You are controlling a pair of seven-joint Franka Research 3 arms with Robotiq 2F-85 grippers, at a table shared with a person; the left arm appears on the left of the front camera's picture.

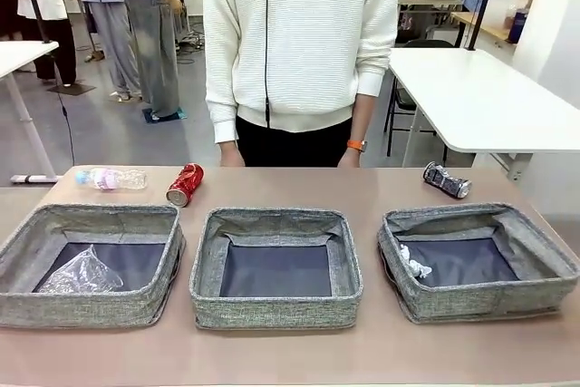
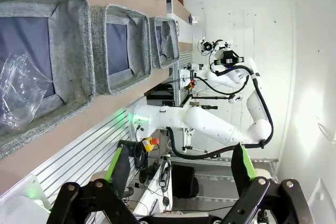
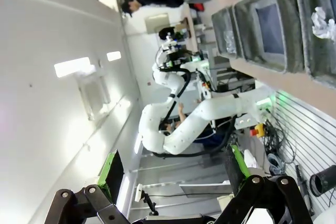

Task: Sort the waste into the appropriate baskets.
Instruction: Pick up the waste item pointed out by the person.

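Observation:
Three grey baskets stand in a row: left [image 1: 91, 217], middle [image 1: 272, 218], right [image 1: 471, 217]. A clear plastic bag [image 1: 82, 271] lies in the left one, and a crumpled white paper ball [image 1: 415, 265] lies in the right one. Behind them on the table lie a clear bottle [image 1: 113, 178], a crushed red can [image 1: 185, 184] and a crushed dark can [image 1: 447, 179]. My left gripper [image 2: 180, 163] is open and raised off to the side of the table, with the bag [image 2: 21, 93] far ahead. My right gripper [image 3: 174, 167] is open too, with the paper ball [image 3: 323, 22] far off.
A person in a white sweater [image 1: 299, 33] stands at the far edge, hands low behind the table. Another white table [image 1: 489, 97] stands at the back right. The table's near strip in front of the baskets is bare.

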